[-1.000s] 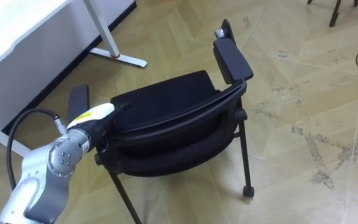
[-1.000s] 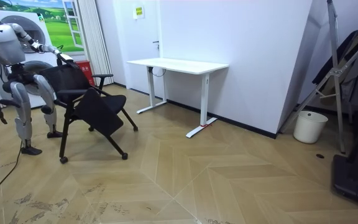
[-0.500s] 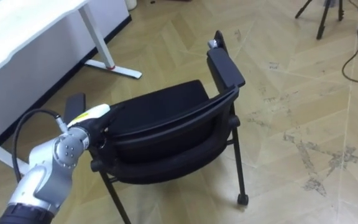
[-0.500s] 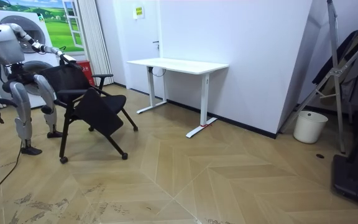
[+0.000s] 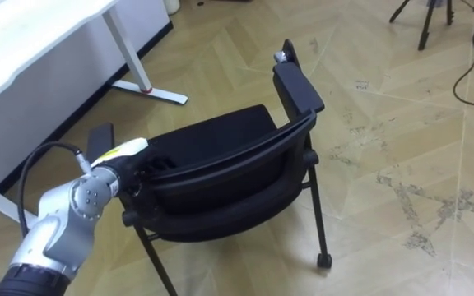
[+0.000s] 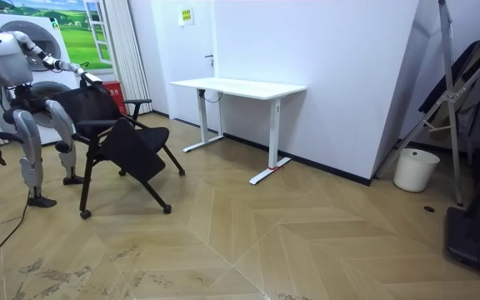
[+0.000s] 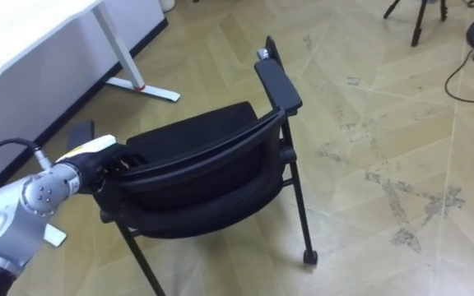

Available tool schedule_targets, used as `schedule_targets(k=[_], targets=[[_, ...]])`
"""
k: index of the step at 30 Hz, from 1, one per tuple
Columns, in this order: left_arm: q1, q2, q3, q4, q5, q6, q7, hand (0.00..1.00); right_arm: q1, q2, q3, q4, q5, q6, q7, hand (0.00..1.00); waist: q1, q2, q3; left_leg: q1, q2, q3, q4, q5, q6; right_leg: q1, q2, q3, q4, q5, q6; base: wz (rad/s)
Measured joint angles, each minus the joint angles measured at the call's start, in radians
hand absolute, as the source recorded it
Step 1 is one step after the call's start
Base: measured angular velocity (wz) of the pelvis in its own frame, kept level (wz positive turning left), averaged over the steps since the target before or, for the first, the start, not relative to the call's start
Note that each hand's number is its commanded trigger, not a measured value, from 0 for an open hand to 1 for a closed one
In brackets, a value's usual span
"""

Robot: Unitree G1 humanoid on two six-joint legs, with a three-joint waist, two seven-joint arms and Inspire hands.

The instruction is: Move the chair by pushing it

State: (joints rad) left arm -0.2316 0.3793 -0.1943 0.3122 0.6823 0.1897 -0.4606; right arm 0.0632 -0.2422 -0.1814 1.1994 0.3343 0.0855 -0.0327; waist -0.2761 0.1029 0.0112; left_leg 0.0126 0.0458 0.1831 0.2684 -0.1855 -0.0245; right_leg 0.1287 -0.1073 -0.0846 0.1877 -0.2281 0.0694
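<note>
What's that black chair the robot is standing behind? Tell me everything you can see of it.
The chair is black all over: a padded seat, a curved backrest, flat armrest pads and thin metal legs, one ending in a small caster. It stands upright on the wooden floor, a short way from the white desk. The robot stands behind it, its left hand at the left end of the backrest's top edge.
</note>
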Motion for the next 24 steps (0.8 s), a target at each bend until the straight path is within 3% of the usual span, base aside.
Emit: schedule_targets(k=[8, 24], targets=[[0.001, -0.01, -0.021, 0.014, -0.003, -0.026, 0.102, 1.0, -0.01, -0.001, 0.0, 0.0, -0.025, 0.0, -0.002, 0.0, 0.0, -0.002, 0.0022, -0.002, 0.0, 0.0, 0.0, 0.0, 0.0, -0.002, 0.001, 0.001, -0.001, 0.0, 0.0, 0.0], [0.007, -0.015, -0.02, 0.025, -0.014, -0.042, 0.156, 1.0, -0.034, -0.001, -0.034, -0.006, -0.031, -0.004, -0.03, 0.0, 0.01, 0.009, -0.0055, -0.003, 0.0, 0.001, 0.0, -0.003, -0.001, -0.005, 0.001, 0.005, -0.002, 0.001, -0.002, 0.0]])
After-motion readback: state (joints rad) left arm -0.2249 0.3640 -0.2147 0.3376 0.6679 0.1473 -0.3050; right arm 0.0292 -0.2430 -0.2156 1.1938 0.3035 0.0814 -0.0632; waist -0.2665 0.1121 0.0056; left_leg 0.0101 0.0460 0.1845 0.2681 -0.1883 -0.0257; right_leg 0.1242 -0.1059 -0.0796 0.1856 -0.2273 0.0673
